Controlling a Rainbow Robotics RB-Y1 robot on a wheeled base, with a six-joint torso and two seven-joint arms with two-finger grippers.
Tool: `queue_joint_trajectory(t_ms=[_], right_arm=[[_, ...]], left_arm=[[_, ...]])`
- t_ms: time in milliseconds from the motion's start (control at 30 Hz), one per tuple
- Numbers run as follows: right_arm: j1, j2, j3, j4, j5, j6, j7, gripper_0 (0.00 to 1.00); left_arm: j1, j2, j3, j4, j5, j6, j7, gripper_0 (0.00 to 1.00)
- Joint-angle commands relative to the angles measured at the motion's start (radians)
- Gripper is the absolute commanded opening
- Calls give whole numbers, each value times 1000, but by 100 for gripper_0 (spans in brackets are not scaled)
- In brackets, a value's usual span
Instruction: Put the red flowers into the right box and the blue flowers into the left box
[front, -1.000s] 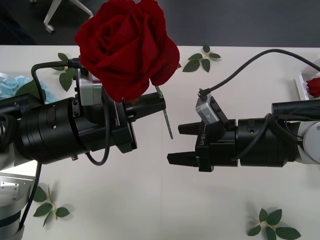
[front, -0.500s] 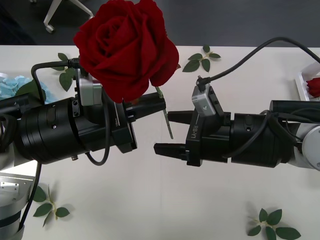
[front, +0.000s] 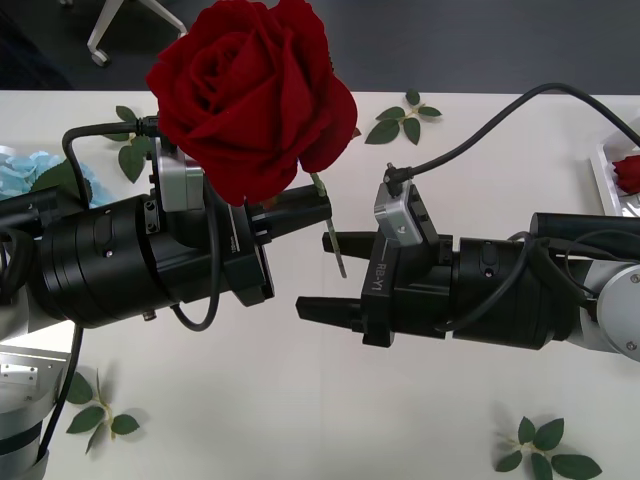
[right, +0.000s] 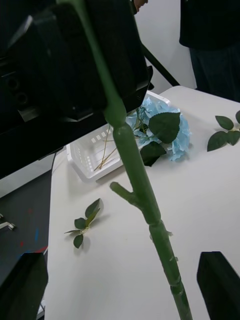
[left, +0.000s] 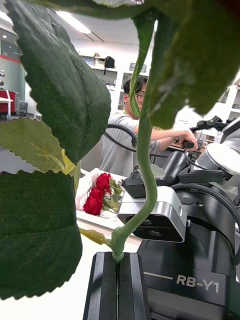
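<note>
My left gripper (front: 312, 212) is shut on the green stem (left: 145, 165) of a red flower, whose big bloom (front: 250, 90) rises close to the front camera. The stem's lower end (front: 337, 255) hangs past the fingers (left: 107, 285). My right gripper (front: 330, 275) is open, reaching in from the right, with the stem (right: 137, 185) standing between its fingers (right: 22, 285). More red flowers (left: 97, 195) lie in the right box (front: 605, 175). Blue flowers (right: 165, 125) lie in and over the left box (right: 87, 157), and also show at the far left (front: 30, 170).
Bloomless leaf sprigs lie on the white table: one at the back centre (front: 405, 118), one at the back left (front: 128, 150), one at the front right (front: 545, 450) and one at the front left (front: 95, 410). Cables loop over both arms.
My right gripper has moved left, still open, until its fingers stand on either side of the hanging stem. The left arm and the rose have not moved.
</note>
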Motion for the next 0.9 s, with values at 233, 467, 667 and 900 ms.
queue_joint_trajectory(t_ms=[233,467,667,900], right_arm=[[-1,14,-11,-32,-3,-32,43,0],[1,14,-10,-32,-3,-39,44,0],[4,14,-11,-32,-5,-39,44,0],[5,14,-11,-32,-10,-44,43,0]], left_arm=[[4,-7,10,-36,10,-3,-25,0],[4,-7,10,-36,10,-3,-25,0],[4,-7,10,-36,10,-3,-25,85],[4,-7,10,-36,10,-3,-25,100]])
